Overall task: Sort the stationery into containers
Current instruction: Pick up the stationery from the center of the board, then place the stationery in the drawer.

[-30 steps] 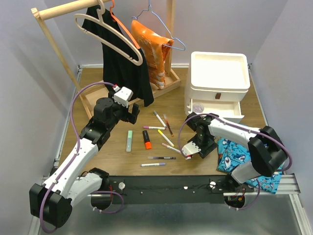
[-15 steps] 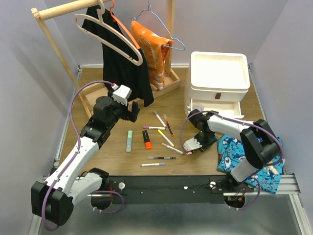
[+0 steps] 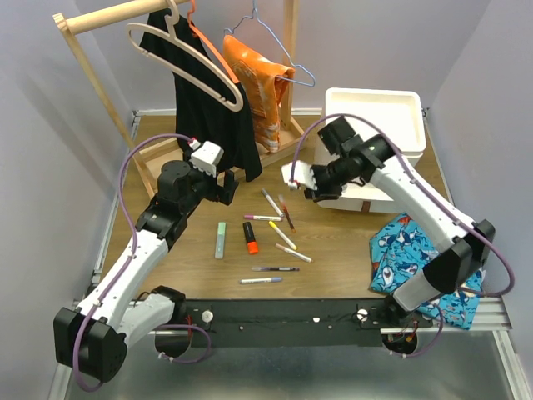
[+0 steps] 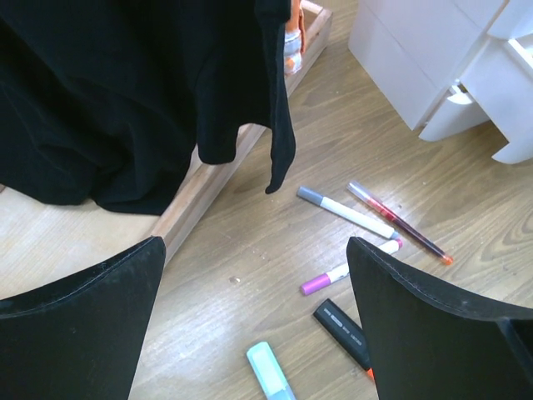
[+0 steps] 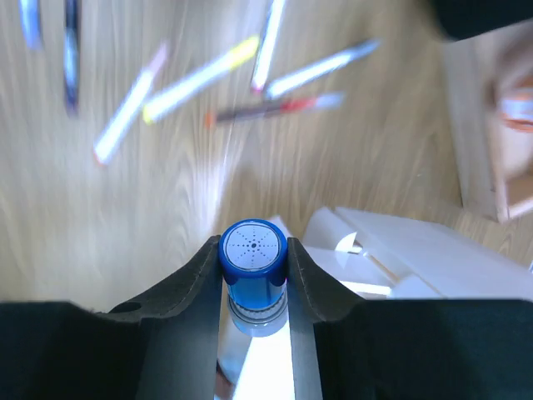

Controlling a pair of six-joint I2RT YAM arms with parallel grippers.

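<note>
Wood-grain board formed the table, closed in by pale lilac walls at the sides and back. At the far left stood a wooden clothes rack with a black garment and an orange bag hanging from it. Just in front of the garment the left gripper hung over the board with its fingers spread wide and nothing between them. Ahead of it the stationery lay loose in mid-table: a pale green highlighter, an orange highlighter beside it, and several thin pens scattered at angles. Further right, the right gripper pinched an upright blue-capped cylinder, raised above the board by the front left of the white drawer unit. Nearest the right edge lay a crumpled blue shark-print cloth.
</note>
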